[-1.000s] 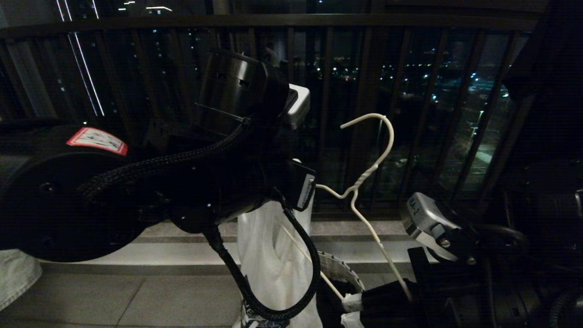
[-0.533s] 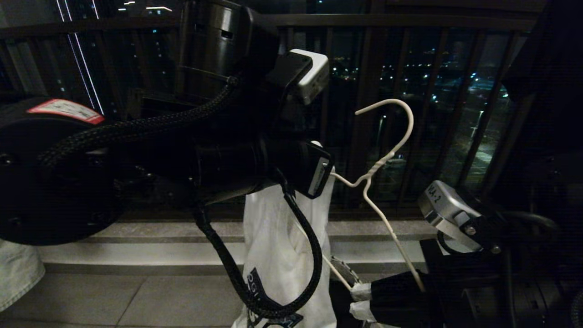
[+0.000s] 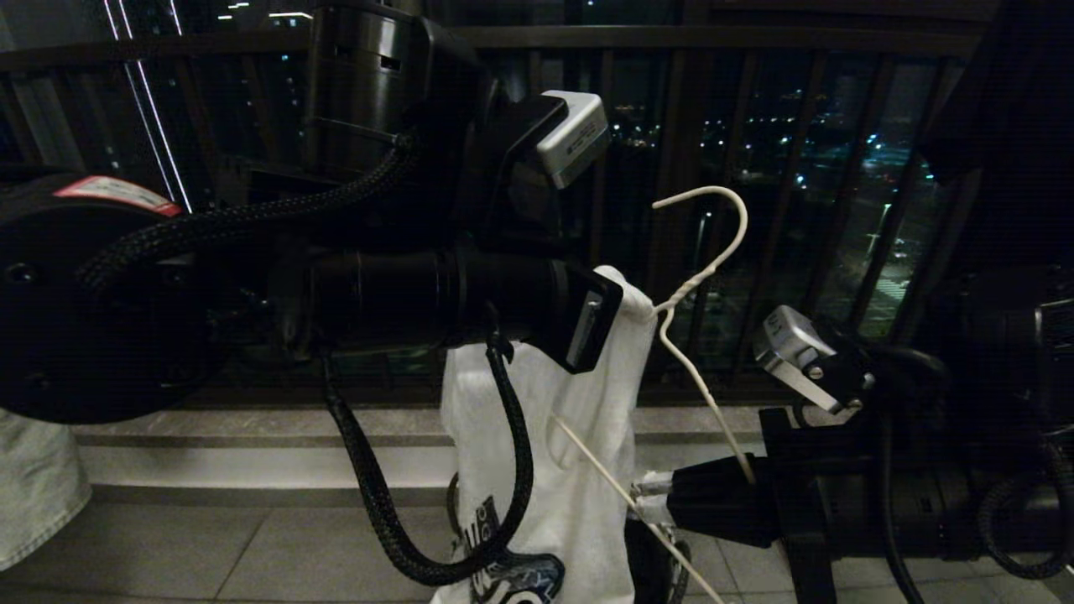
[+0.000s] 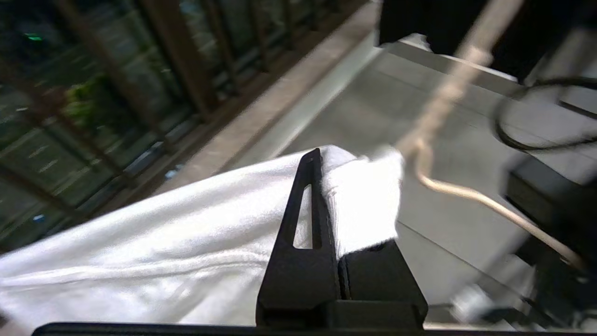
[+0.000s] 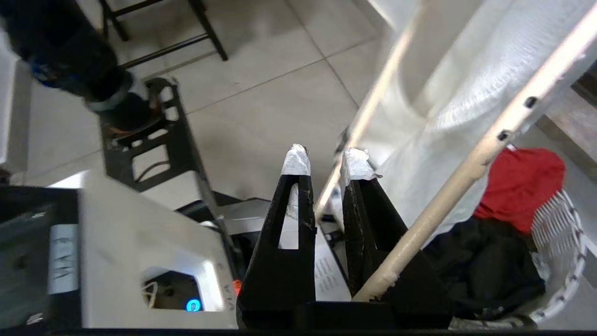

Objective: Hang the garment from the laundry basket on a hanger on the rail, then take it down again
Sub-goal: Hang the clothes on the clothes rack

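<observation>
The white garment hangs in a long bunch, its dark blue print low down. My left gripper is shut on its top fold, right beside the twisted neck of the white wire hanger. The hanger stands upright with its hook in the air, touching nothing. Lower right, my right gripper with taped fingertips is shut on the hanger: one thin wire runs between its fingers and a thicker arm crosses its right finger. The laundry basket sits under the shirt. The rail is out of view.
The dark balcony railing and a raised floor ledge run across behind. A pale denim garment hangs at far left and a black one at upper right. Red and black clothes lie in the basket.
My left gripper has risen and moved right with the shirt, up to the hanger's neck, lifting the print into view. The right gripper has raised the hanger a little.
</observation>
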`<state>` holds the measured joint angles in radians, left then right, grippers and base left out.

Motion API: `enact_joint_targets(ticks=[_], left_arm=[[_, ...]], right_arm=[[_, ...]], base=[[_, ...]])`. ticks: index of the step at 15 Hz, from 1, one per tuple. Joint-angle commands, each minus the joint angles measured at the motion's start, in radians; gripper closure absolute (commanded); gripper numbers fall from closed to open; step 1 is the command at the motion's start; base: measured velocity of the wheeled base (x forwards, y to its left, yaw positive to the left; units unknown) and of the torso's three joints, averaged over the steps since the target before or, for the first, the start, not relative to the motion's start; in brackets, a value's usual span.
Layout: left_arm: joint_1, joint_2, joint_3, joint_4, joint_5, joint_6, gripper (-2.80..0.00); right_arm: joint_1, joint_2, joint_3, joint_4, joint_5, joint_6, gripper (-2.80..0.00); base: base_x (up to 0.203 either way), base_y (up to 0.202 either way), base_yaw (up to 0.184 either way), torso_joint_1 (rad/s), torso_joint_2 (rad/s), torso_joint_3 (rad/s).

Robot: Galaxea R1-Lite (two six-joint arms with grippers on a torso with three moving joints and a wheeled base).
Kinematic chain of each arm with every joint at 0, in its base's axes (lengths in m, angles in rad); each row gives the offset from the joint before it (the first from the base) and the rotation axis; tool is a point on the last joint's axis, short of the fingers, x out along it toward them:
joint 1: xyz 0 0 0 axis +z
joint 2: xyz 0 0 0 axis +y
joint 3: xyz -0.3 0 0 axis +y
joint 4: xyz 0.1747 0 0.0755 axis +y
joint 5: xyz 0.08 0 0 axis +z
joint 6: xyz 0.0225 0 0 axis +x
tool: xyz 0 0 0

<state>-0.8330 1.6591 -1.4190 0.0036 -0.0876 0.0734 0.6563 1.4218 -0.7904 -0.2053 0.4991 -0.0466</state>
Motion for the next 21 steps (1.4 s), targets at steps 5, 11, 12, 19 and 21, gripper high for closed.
enact_joint_targets(ticks=[5,11,12,19,21], left_arm=[[0.003,-0.039,0.018,0.003,-0.097,-0.044,0.0],[-0.006,-0.075,0.059,0.007,-0.132,-0.046,0.0],[-0.006,-0.078,0.072,0.006,-0.158,-0.046,0.0],[-0.029,-0.076,0.075,-0.001,-0.194,-0.047,0.0],[-0.031,-0.093,0.078,0.001,-0.196,-0.047,0.0]], right_arm=[[-0.02,0.045,-0.003,-0.003,0.002,-0.001,0.0],[-0.024,0.048,0.0,-0.038,0.004,0.005,0.0],[-0.024,0.049,0.002,-0.043,0.004,0.005,0.0],[-0.035,0.101,0.017,-0.115,0.006,0.01,0.0],[-0.037,0.103,0.019,-0.115,0.006,0.01,0.0]], base=[[0.0,0.0,0.0,0.0,0.0,0.0],[0.0,0.0,0.0,0.0,0.0,0.0],[0.0,0.0,0.0,0.0,0.0,0.0],[0.0,0.0,0.0,0.0,0.0,0.0],[0.0,0.0,0.0,0.0,0.0,0.0]])
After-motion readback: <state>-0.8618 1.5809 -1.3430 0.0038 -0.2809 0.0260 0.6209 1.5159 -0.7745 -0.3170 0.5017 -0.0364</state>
